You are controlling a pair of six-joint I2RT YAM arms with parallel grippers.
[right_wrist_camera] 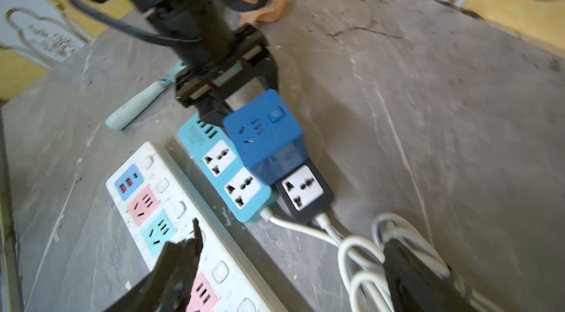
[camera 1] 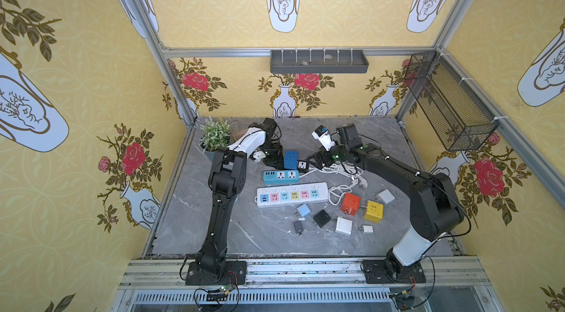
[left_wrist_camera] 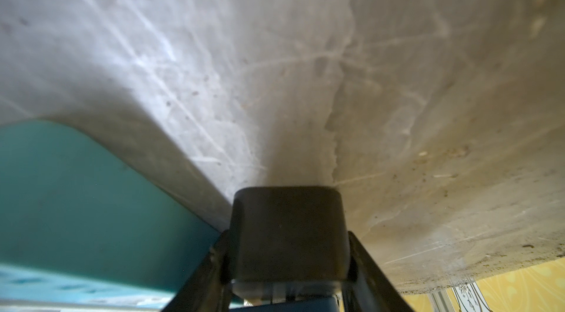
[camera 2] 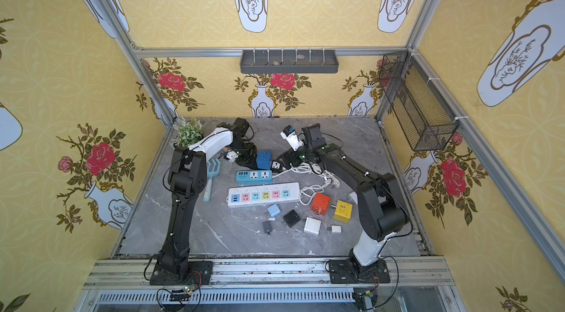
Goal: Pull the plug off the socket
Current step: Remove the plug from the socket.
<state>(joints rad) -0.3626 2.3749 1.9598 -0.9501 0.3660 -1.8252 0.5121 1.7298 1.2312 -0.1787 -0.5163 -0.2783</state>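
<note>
Blue and cube-shaped, not yet out: finds the plug (right_wrist_camera: 266,130) seated upright on the black socket (right_wrist_camera: 305,194). Clamps that socket's end opposite its cable in the left gripper (right_wrist_camera: 241,99) — likely to pin it against the pull — wrist bent down. Holds the right gripper (right_wrist_camera: 292,234) spread wide and empty, low over the cords (right_wrist_camera: 305,229) at the socket's cable end, facing the plug.

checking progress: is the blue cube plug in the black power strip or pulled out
In, as far as shown: the blue cube plug sits seated on the black power strip, no prongs showing.
</note>
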